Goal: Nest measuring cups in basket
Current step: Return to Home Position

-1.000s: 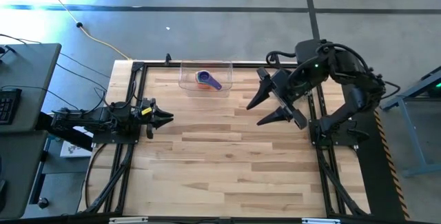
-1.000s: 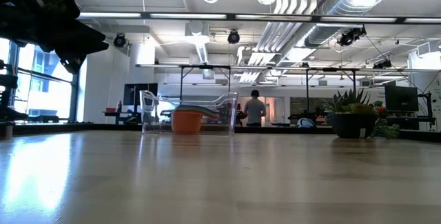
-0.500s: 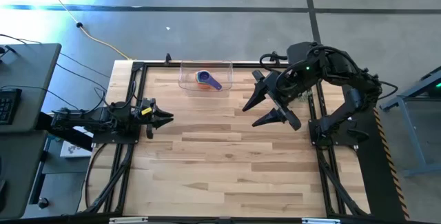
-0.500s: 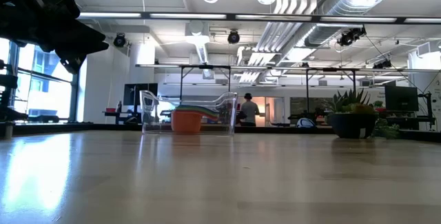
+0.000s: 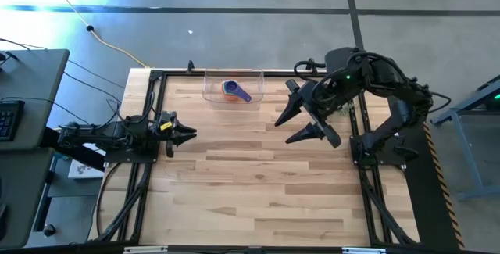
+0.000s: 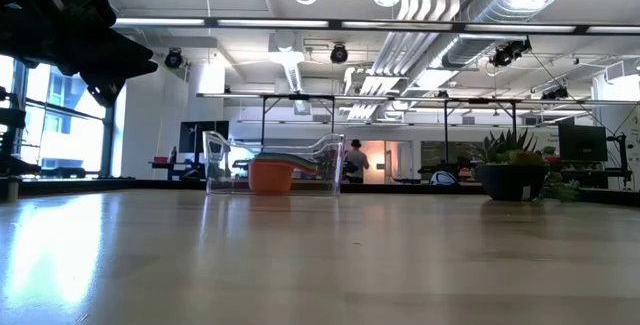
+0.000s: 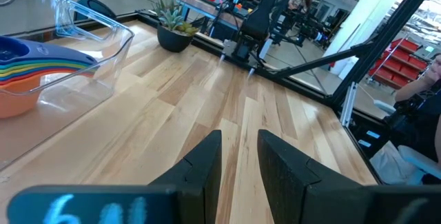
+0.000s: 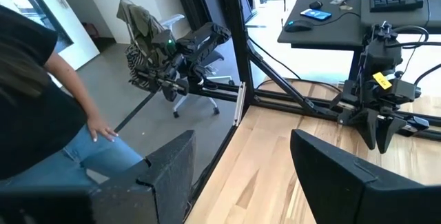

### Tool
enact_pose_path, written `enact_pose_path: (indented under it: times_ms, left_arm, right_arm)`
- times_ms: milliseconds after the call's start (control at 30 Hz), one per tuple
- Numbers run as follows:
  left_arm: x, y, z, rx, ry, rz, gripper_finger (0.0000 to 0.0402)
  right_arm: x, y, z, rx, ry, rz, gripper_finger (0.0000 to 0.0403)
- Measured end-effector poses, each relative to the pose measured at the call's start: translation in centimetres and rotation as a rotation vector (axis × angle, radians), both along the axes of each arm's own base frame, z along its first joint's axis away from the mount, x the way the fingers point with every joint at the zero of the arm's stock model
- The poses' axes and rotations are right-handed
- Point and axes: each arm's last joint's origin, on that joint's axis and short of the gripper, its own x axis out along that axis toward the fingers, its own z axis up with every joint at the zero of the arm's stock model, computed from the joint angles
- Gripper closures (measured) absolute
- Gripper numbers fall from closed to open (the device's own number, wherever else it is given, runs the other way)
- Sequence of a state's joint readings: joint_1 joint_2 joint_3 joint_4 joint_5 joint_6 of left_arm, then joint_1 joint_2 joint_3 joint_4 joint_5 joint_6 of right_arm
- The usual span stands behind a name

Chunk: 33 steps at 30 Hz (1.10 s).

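The clear basket (image 5: 233, 88) stands at the table's far edge, its base on the wood. The measuring cups (image 5: 234, 91) sit nested inside it; the low view shows the orange cup (image 6: 270, 176) at the bottom with coloured rims stacked above, and the left wrist view shows the same stack (image 7: 31, 62) in the basket (image 7: 96, 41). My right gripper (image 5: 285, 129) hangs wide open above the table, right of the basket, holding nothing. My left gripper (image 5: 191, 134) waits low at the table's left side with a narrow gap between its fingers (image 7: 207, 162).
A small potted plant (image 6: 512, 170) stands off to the right beyond the basket, also seen as the plant (image 7: 176, 27) in the left wrist view. Bare wood (image 5: 250, 184) fills the table's middle and near half. A person (image 8: 41, 114) sits beside the table.
My right gripper has moved a short way toward the table's left and then held still, staying open. The basket and cups have not moved.
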<state>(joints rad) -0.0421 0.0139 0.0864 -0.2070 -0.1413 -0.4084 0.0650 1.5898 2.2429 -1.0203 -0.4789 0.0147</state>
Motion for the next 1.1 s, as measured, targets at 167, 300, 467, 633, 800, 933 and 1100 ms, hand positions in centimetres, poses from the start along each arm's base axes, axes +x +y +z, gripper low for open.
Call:
enact_pose_path:
  times_ms: [167, 300, 467, 633, 800, 933, 1100]
  left_arm:
    - [0.0, 0.0, 0.0, 0.0, 0.0, 0.0, 0.0316]
    - [0.0, 0.0, 0.0, 0.0, 0.0, 0.0, 0.0316]
    - [0.0, 0.0, 0.0, 0.0, 0.0, 0.0, 0.0316]
    - [0.0, 0.0, 0.0, 0.0, 0.0, 0.0, 0.0316]
    - [0.0, 0.0, 0.0, 0.0, 0.0, 0.0, 0.0316]
    - [0.0, 0.0, 0.0, 0.0, 0.0, 0.0, 0.0316]
    - [0.0, 0.0, 0.0, 0.0, 0.0, 0.0, 0.0316]
  right_arm:
    - [0.0, 0.0, 0.0, 0.002, 0.002, -0.001, 0.0174]
    - [-0.01, 0.0, -0.04, 0.002, 0.006, -0.001, 0.0174]
    - [-0.12, 0.02, -0.29, 0.0, 0.034, 0.0, 0.0174]
    - [-0.17, 0.02, -0.4, -0.001, 0.047, 0.0, 0.0174]
    - [-0.17, 0.02, -0.42, -0.001, 0.05, 0.0, 0.0174]
    - [-0.21, 0.02, -0.49, -0.002, 0.058, 0.0, 0.0174]
    - [-0.21, 0.02, -0.49, -0.002, 0.058, -0.001, 0.0174]
